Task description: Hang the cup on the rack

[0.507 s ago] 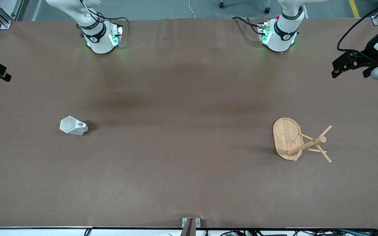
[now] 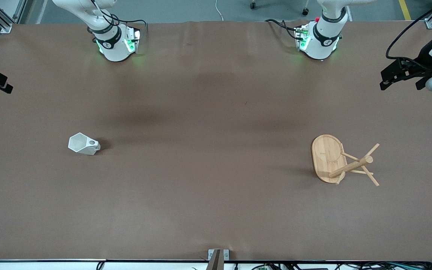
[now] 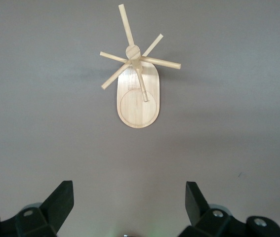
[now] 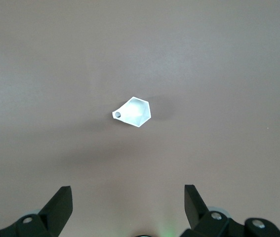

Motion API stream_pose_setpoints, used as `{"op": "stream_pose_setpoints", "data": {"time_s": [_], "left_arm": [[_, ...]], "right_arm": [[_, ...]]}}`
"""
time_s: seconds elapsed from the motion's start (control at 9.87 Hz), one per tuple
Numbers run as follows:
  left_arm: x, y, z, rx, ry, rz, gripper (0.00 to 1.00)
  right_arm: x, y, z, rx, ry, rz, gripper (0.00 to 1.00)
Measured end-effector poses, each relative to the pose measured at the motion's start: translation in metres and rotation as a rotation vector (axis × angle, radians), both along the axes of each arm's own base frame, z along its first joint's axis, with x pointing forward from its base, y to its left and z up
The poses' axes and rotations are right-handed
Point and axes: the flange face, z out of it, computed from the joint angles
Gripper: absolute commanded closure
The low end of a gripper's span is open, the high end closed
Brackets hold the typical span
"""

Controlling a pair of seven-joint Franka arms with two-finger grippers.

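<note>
Brown paper-looking cover all over the table (image 2: 216,112), and we've only got two things sitting on it, both at about mid-height of the front frame and well apart. The cup (image 2: 84,144) is the little white faceted one toward the right arm's end of the table. We can see into its angular mouth, and its flat handle (image 2: 93,143) with the round hole points toward the middle of the table. Nothing is touching it. In the right wrist view the cup (image 4: 134,111) sits around the center of the frame with bare table all round it. The rack (image 2: 336,159) is the bamboo mug tree toward the left arm's end. It stands on its oval base (image 2: 326,153), with the round post (image 2: 351,167) rising from the end of the base nearer the front camera and thin pegs (image 2: 371,150) fanning out near the top. No cup is on any peg. From the left wrist camera we look straight down on the rack (image 3: 137,94) in the upper middle of the frame. The left gripper (image 3: 130,207) hangs up in the air over the table edge at the left arm's end, at the upper edge-side of the front frame, fingers (image 3: 63,200) spread wide with nothing between them. The right gripper (image 4: 127,207) hangs over the table's edge at the right arm's end, also spread wide and empty.
</note>
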Motion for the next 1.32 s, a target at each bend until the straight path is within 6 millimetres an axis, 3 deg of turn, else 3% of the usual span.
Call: {"op": "stream_pose_setpoints", "data": {"time_s": [0.3, 0.41, 0.51, 0.81, 0.91, 1.11, 1.32], "left_arm": [[0.0, 0.001, 0.0, 0.0, 0.0, 0.001, 0.0], [0.0, 0.001, 0.0, 0.0, 0.0, 0.001, 0.0], [0.0, 0.001, 0.0, 0.0, 0.0, 0.001, 0.0], [0.0, -0.001, -0.003, 0.0, -0.022, 0.0, 0.0], [-0.004, -0.001, -0.004, 0.001, -0.029, 0.0, 0.0], [-0.013, -0.004, -0.003, 0.005, -0.032, 0.001, 0.0], [-0.016, -0.005, -0.001, 0.006, -0.035, 0.002, 0.0]], "right_arm": [[0.003, 0.0, -0.006, 0.0, 0.009, 0.003, 0.0], [0.013, -0.001, -0.025, 0.001, 0.037, 0.005, 0.0], [0.03, -0.003, -0.058, 0.001, 0.07, 0.028, 0.0], [0.074, -0.034, -0.188, 0.001, 0.092, 0.115, 0.0], [0.075, -0.037, -0.23, -0.005, 0.064, 0.124, 0.0], [0.06, -0.033, -0.3, -0.012, 0.027, 0.151, 0.0], [0.044, -0.036, -0.344, -0.018, -0.007, 0.232, 0.0]]}}
